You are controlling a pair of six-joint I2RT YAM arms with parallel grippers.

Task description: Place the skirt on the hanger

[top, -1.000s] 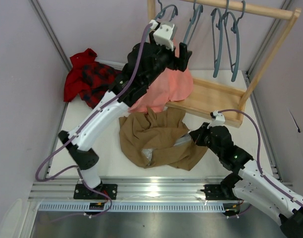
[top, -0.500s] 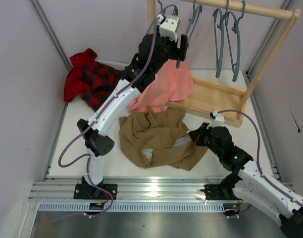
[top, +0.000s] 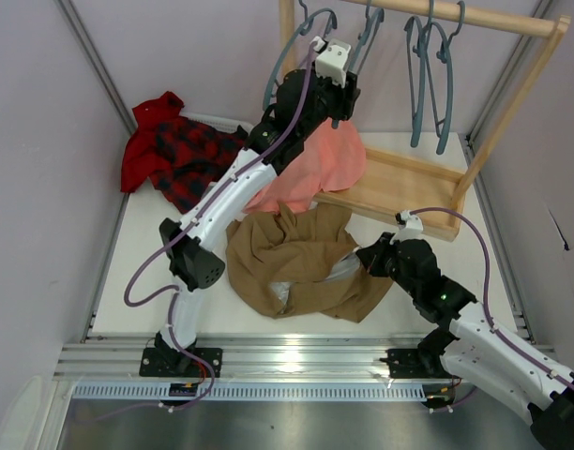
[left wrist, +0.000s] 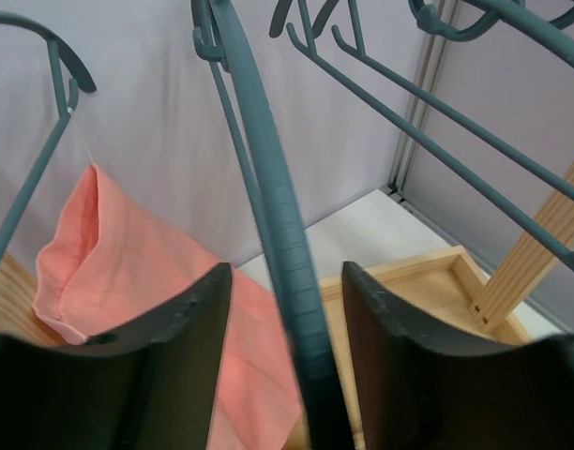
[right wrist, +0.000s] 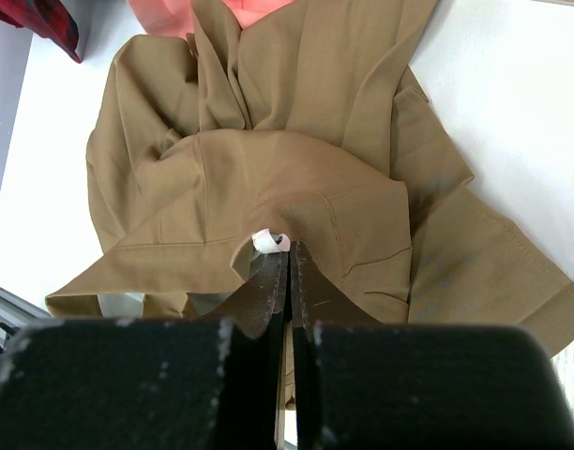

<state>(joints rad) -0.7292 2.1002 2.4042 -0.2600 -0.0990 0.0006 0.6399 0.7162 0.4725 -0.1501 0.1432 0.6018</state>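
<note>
The khaki skirt [top: 296, 258] lies crumpled on the white table in front of the arms. My right gripper [top: 367, 261] is shut on its edge at the right side. In the right wrist view the fingers [right wrist: 289, 248] pinch a fold of the skirt [right wrist: 268, 178] next to a small white label. My left gripper [top: 340, 101] is raised at the rack and open. In the left wrist view its jaws [left wrist: 285, 277] stand on either side of a grey-blue hanger's arm [left wrist: 268, 187] with gaps on both sides. That hanger [top: 362, 47] hangs from the wooden rail.
A salmon-pink garment [top: 315, 164] lies over the wooden rack's base [top: 409, 187]. A red-and-black plaid garment [top: 170, 150] lies at the back left. Several more hangers [top: 428, 75] hang from the rail [top: 475, 17]. Purple walls close in on both sides.
My left gripper has come down and moved right, up to the hanger on the rail. The right gripper and the skirt have not moved.
</note>
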